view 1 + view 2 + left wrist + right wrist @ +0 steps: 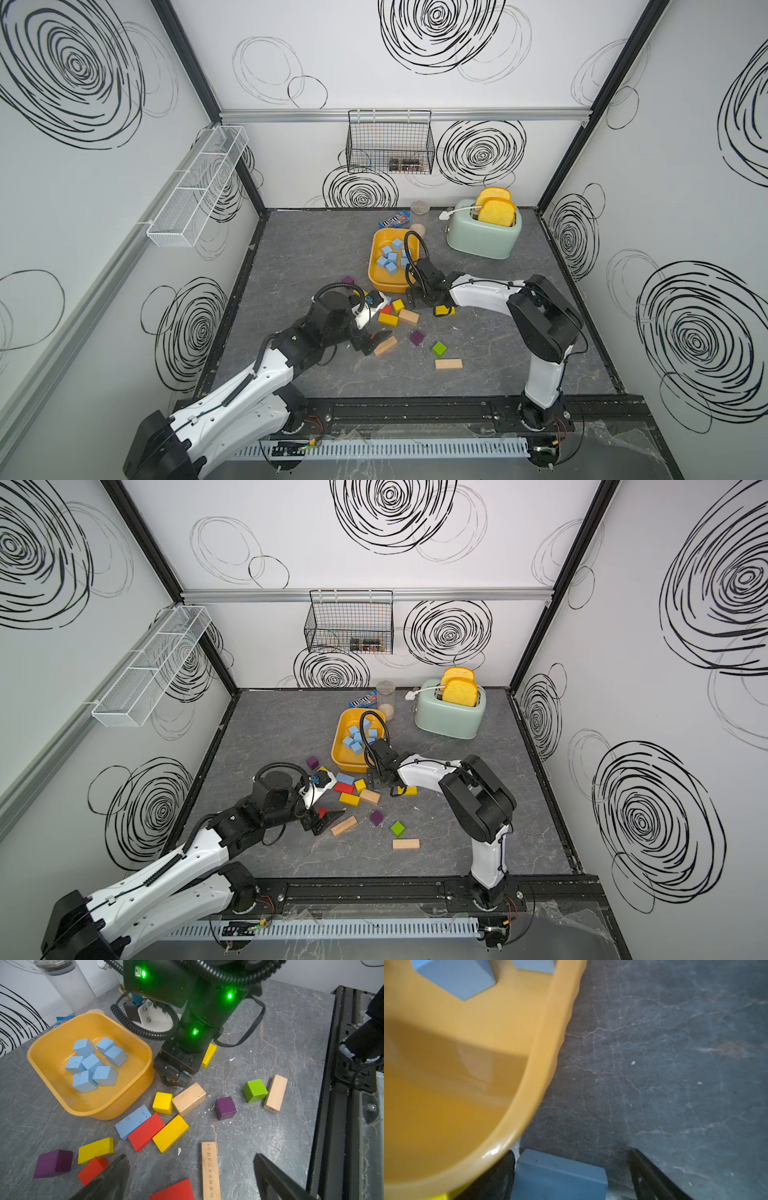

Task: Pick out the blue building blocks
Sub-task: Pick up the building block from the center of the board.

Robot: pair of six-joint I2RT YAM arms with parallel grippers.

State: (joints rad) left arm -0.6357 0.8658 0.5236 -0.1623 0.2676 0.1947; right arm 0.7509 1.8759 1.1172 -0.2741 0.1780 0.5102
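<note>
Blue block: one of the blue building blocks. It sits between the fingers of the right pincer, against the finger on the bin side, with a gap to the opposite finger. The pincer therefore stands open around it, not yet clamped. Seven blue cubes: inside the yellow bin, whose flared rim lies just beside that same finger. Blue brick: on the grey table near the pincer, touching a red brick. Yellow cube and plain wood block: just beside the pincer. Left pincer: wide open, empty, well apart, over a lettered wood plank. Hazards, as judged: the off-centre block may twist or skid as the far finger closes. The finger beside the bin may catch under the rim on lifting and tip out the cubes. Neighbouring blocks may be nudged.
</note>
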